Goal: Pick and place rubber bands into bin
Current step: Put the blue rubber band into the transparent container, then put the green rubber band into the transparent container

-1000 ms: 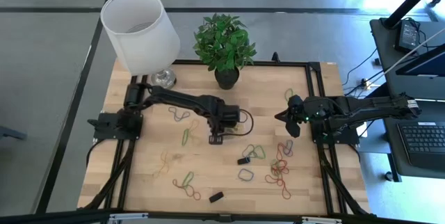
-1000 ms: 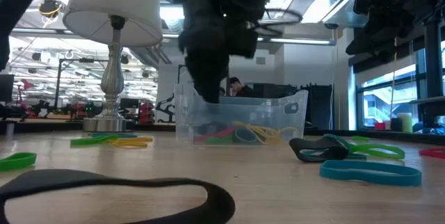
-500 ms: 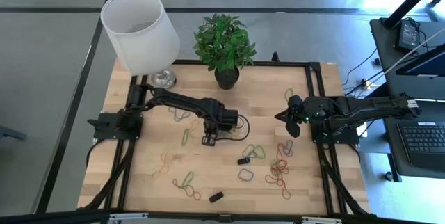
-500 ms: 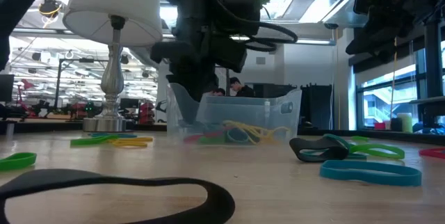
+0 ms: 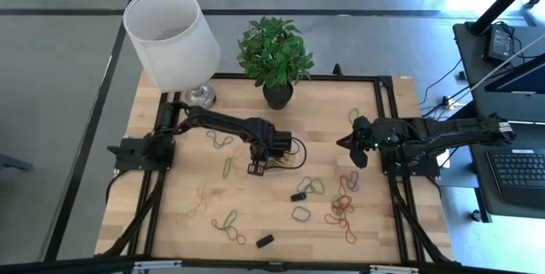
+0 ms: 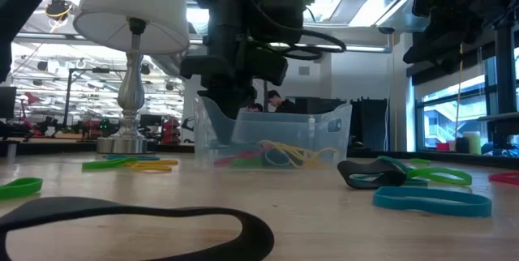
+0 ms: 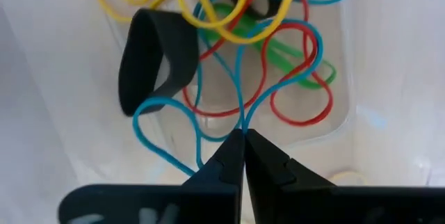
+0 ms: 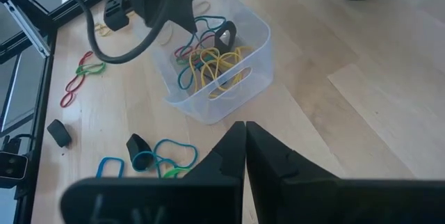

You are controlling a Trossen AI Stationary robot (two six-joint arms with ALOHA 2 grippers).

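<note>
Now left tool (image 7: 243, 135) over bin (image 8: 259, 29) — pinching blue rubber band (image 7: 208, 106); right tool (image 8: 245, 128) closed — empty.

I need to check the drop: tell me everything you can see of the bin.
The bin is a small clear plastic tub with rounded corners, upright on the wooden table near its middle. Inside lie yellow, red, blue and green rubber bands and a wide black band. The left gripper, fingers shut on a blue band, hangs over it.
</note>
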